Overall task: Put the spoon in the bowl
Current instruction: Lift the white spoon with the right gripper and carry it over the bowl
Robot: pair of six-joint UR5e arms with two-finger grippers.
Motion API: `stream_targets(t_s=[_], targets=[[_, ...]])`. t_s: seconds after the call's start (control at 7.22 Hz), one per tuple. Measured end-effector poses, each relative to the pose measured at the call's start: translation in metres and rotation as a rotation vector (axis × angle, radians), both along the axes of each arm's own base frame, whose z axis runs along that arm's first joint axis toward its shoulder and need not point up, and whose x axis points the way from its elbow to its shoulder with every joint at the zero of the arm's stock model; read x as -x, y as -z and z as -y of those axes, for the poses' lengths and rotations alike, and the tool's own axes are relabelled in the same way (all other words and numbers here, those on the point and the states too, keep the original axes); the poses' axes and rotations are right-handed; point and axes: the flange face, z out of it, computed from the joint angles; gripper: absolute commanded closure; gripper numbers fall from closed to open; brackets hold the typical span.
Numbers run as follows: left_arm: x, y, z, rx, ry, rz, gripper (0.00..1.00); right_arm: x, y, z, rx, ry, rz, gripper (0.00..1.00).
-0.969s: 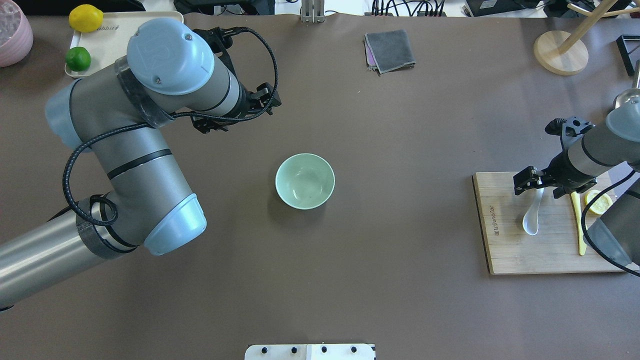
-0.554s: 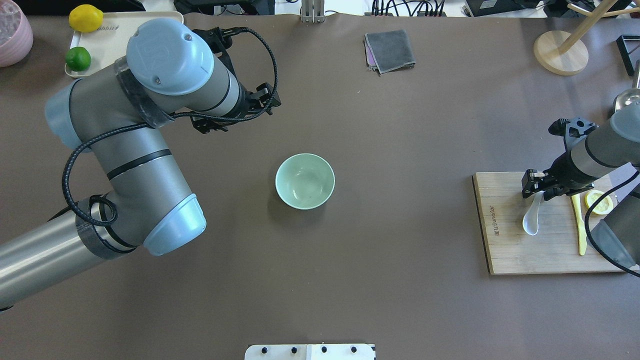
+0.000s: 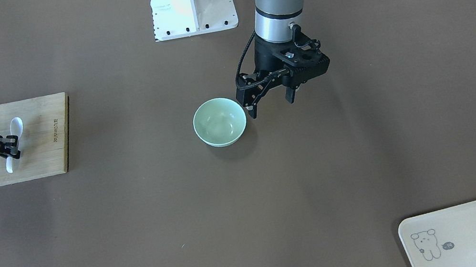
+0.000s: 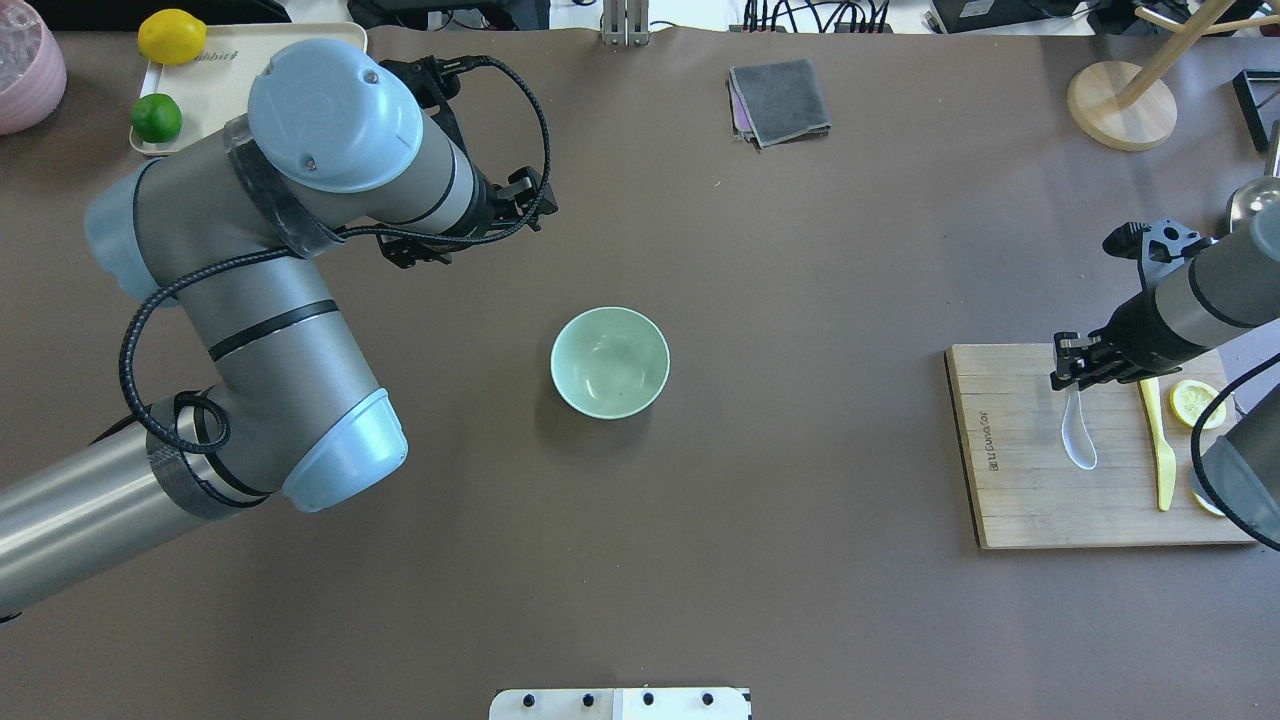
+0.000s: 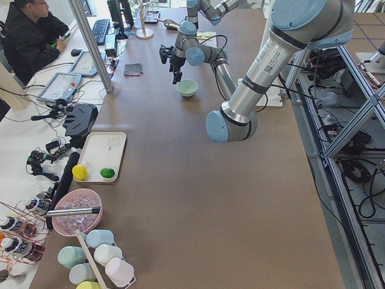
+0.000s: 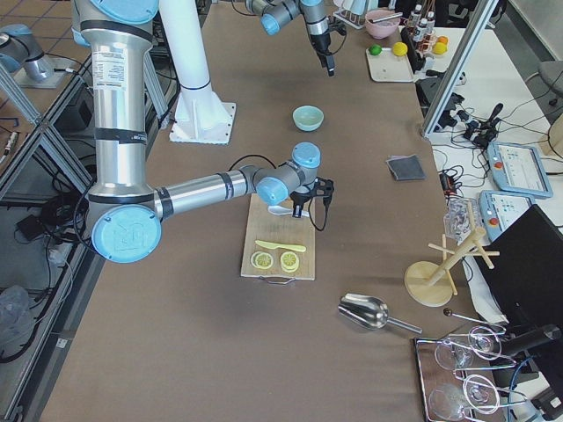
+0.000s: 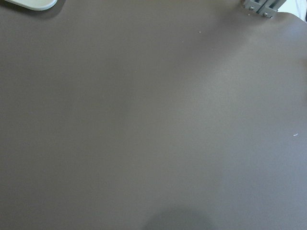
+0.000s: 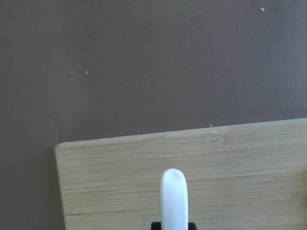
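The white spoon [image 4: 1078,440] is held just above the wooden cutting board [image 4: 1010,500] at the right, scoop facing up. My right gripper [image 4: 1073,366] is shut on its handle. The handle's tip [image 8: 173,201] sticks out past the fingers in the right wrist view. From the front, the scoop [image 3: 16,126] points towards the robot and the right gripper [image 3: 9,145] is at mid-handle. The mint-green bowl [image 4: 610,360] stands empty at the table's middle, far from the spoon. My left gripper [image 3: 272,106] is open and empty, hovering just beside the bowl [image 3: 219,121].
A yellow knife [image 4: 1160,450] and lemon slices [image 4: 1197,403] lie on the board by the spoon. A grey cloth [image 4: 780,100] lies at the far edge. A cream tray [image 4: 240,60] with a lime [image 4: 157,117] and a lemon [image 4: 171,36] sits far left. A wooden stand [image 4: 1120,105] is far right.
My right gripper has narrowed from wide open and shut on the spoon's handle. The spoon has shifted slightly right and swivelled a little. The left arm has barely moved.
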Motion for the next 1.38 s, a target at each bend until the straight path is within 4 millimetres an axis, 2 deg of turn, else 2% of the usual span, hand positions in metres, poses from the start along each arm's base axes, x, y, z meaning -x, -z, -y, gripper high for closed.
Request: stream_targets(t_s=[0.14, 0.28, 0.55, 0.69, 0.83, 0.97, 1.11, 1.38], targets=[[0.006, -0.002, 0.002, -0.022, -0.010, 0.009, 0.02, -0.003, 0.021, 0.007, -0.023, -0.007, 0.032, 1.00], [0.022, -0.009, 0.007, -0.070, -0.031, 0.035, 0.02, 0.005, 0.050, 0.022, -0.046, -0.021, 0.063, 1.00], [0.081, -0.054, 0.033, -0.135, -0.037, 0.123, 0.02, 0.033, 0.132, 0.061, -0.048, -0.071, 0.093, 1.00], [0.121, -0.085, 0.052, -0.160, -0.068, 0.182, 0.02, 0.051, 0.181, 0.079, -0.047, -0.096, 0.102, 1.00], [0.164, -0.117, 0.069, -0.168, -0.105, 0.225, 0.02, 0.078, 0.229, 0.092, -0.049, -0.119, 0.109, 1.00], [0.200, -0.141, 0.082, -0.164, -0.105, 0.240, 0.02, 0.115, 0.267, 0.095, -0.066, -0.139, 0.104, 1.00], [0.220, -0.162, 0.092, -0.192, -0.102, 0.236, 0.02, 0.153, 0.297, 0.090, -0.089, -0.160, 0.097, 1.00], [0.223, -0.222, 0.112, -0.257, -0.128, 0.214, 0.02, 0.207, 0.345, 0.073, -0.119, -0.195, 0.107, 1.00]])
